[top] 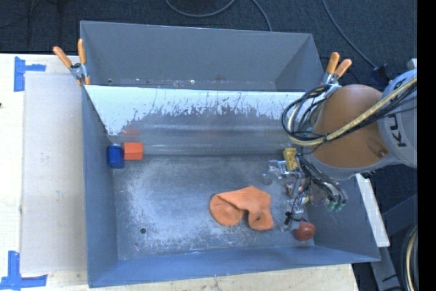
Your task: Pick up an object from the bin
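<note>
My end effector (293, 215) sits just beside the crumpled orange cloth (240, 208); I cannot tell its opening. Cloth judged soft and light: pinch a raised fold.

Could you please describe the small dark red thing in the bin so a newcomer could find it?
In the grey bin, look to the view's lower right corner. The dark red round thing lies there beside the gripper, just right of the floppy orange cloth. It is small, round and dark; the cloth is larger, crumpled and pale orange.
</note>
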`<state>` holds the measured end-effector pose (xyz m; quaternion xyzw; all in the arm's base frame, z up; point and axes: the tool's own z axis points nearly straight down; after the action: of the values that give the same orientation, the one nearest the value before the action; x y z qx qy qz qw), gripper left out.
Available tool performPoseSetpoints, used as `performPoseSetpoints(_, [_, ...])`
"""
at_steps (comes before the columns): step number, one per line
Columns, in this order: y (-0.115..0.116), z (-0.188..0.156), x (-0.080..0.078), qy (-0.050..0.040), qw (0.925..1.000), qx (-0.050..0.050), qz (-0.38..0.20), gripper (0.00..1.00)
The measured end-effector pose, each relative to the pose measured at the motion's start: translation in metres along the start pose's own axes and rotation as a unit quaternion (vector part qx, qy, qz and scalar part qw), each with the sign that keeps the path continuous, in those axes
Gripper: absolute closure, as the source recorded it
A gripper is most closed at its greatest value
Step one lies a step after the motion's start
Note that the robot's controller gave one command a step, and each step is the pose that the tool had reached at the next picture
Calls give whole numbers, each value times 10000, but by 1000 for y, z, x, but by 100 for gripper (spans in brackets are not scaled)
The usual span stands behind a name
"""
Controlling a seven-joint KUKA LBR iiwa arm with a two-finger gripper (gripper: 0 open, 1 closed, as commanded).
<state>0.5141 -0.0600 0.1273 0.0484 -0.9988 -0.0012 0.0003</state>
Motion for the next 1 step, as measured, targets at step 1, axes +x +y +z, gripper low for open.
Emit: performPoseSetpoints(1, [32, 40, -6, 14, 9997, 18, -245, 0])
